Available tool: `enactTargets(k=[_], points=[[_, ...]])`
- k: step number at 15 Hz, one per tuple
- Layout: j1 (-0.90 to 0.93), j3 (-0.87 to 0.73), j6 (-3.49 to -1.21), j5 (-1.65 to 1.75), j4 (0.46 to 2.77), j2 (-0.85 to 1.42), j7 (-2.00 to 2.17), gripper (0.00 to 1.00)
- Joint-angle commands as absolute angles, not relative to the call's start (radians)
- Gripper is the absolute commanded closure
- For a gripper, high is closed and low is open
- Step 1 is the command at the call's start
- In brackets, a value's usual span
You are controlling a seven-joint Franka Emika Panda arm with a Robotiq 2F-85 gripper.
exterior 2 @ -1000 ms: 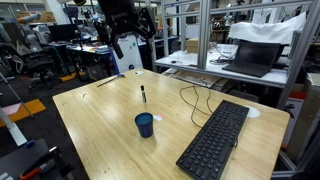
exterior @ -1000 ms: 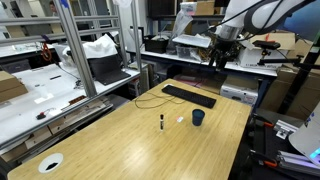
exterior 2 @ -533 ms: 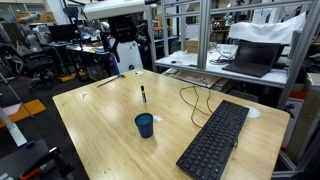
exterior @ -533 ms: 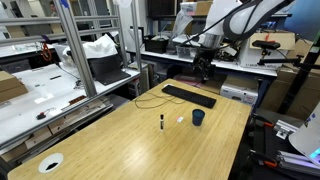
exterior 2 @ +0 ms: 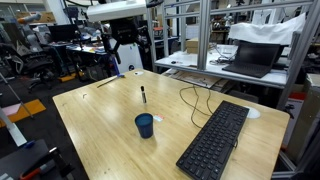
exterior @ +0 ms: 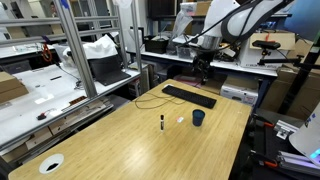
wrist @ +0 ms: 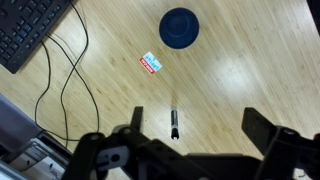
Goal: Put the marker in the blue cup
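Wrist view, bottom of frame: end effector point(wrist: 193, 120) released, jaws spread wide, nothing between them. Hangs high over worktop point(wrist: 260, 70), probably to keep whole scene in sight before descent. Marker point(wrist: 175, 123) stands upright on worktop, lower centre of frame, lined up within gap between jaws; judged as alignment for grasp. Further up frame: small flat packet point(wrist: 150, 63), then blue cup point(wrist: 180, 27) at top centre, upright, mouth open to receive, well apart from marker. Keyboard point(wrist: 30, 30) and cables point(wrist: 60, 85) upper left. Marker not yet picked.
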State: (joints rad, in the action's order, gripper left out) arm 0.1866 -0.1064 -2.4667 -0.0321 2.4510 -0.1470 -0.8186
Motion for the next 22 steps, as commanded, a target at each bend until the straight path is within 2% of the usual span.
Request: enactTargets(k=[1, 11, 22], points=[[0.155, -0.058, -2.499, -0.049, 2.447, -0.117, -0.789, 0.0], [0.108, 0.075, -2.679, -0.1, 2.236, 0.27, -0.703, 0.0], [-0.006, 0.225, -2.66, -0.093, 1.928, 0.588, -0.668, 0.0]])
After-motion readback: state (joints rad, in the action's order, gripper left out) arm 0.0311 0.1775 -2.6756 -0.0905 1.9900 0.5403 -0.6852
